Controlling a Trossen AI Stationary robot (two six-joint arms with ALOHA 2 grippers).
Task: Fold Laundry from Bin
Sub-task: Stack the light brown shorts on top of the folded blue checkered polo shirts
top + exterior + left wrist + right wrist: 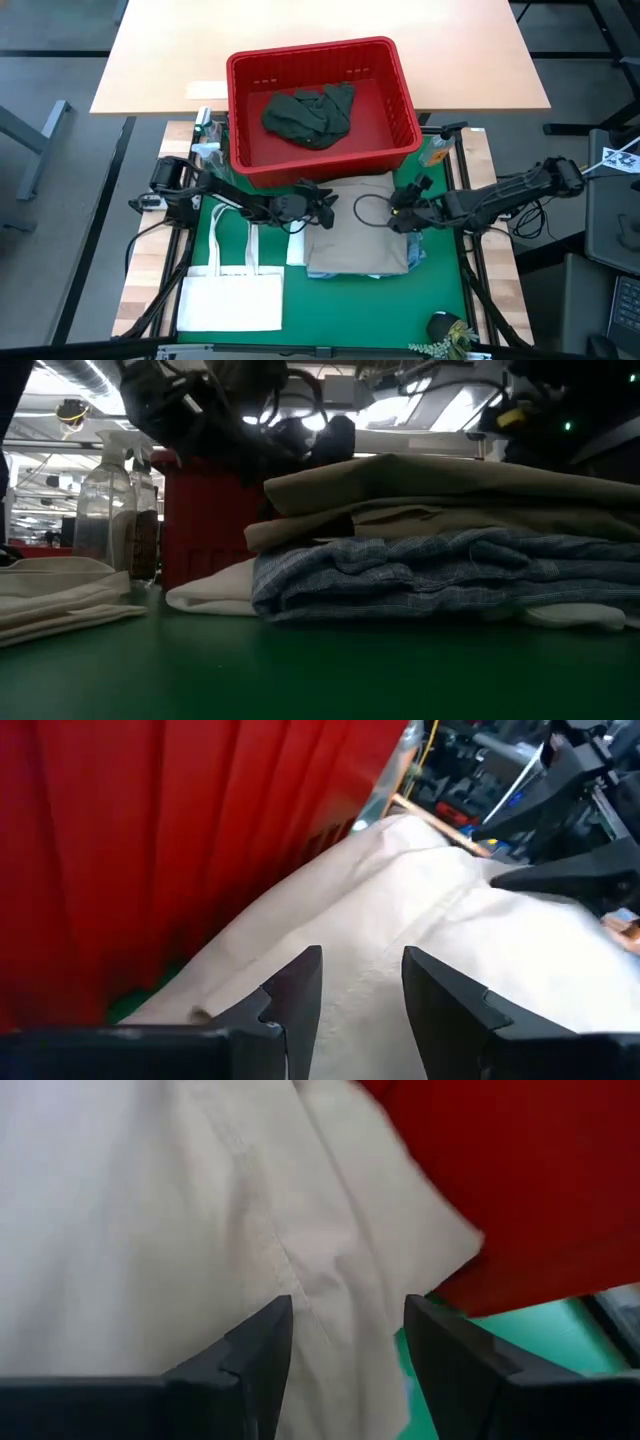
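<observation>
Red bin [322,105] sits at the far edge of the green mat [330,300], holding 1 dark green garment [310,115]. Just in front of it, a folded stack: beige garment [362,228] on top, blue-and-white striped piece [440,575] beneath, white cloth [210,592] lowest.

Left gripper [322,207] hovers at the stack's left edge, fingers [300,995] parted, nothing between them. Right gripper [400,215] is over the stack's right edge near the bin, fingers [262,1345] spread wide, holding nothing.

White tote bag [232,295] lies flat at front left. 3 bottles [115,520] stand beside the bin.
</observation>
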